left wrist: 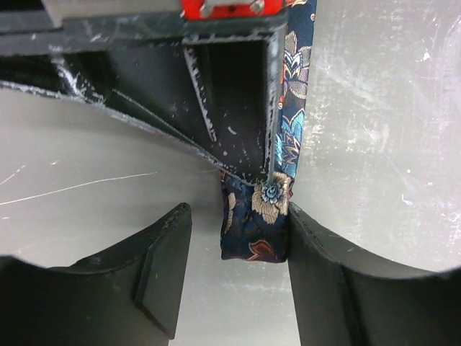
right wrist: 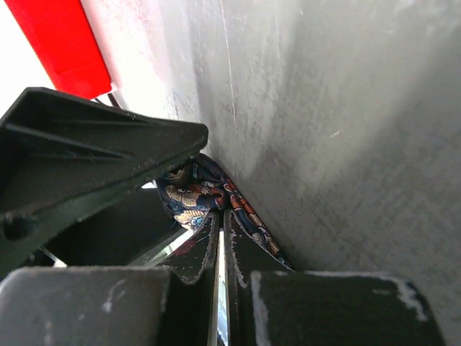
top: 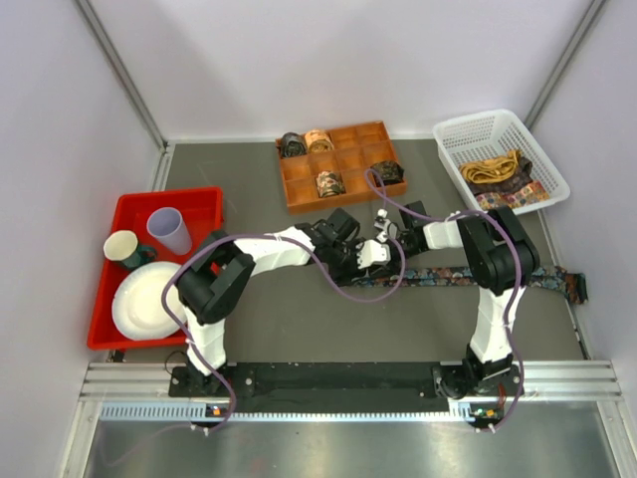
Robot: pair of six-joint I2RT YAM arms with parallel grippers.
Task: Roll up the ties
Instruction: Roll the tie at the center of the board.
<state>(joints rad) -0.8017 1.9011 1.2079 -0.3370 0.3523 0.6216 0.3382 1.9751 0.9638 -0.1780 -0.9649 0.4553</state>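
A dark floral tie (top: pixel 453 276) lies stretched across the table from the middle to the right edge. Its near end is folded into a small wad (left wrist: pixel 253 225). My left gripper (left wrist: pixel 236 210) is open around that wad, which touches its right finger (left wrist: pixel 317 259) and stands clear of the left one. In the top view the left gripper (top: pixel 360 255) meets my right gripper (top: pixel 384 235) at mid-table. The right gripper (right wrist: pixel 222 215) is shut with only a thin slit between its fingers, and the tie (right wrist: pixel 189 189) wraps around its tips.
A wooden divided box (top: pixel 350 139) at the back holds several rolled ties. A white basket (top: pixel 460 131) at back right holds loose ties. A red tray (top: pixel 199 199) on the left carries cups and a plate. Purple cables loop over the middle.
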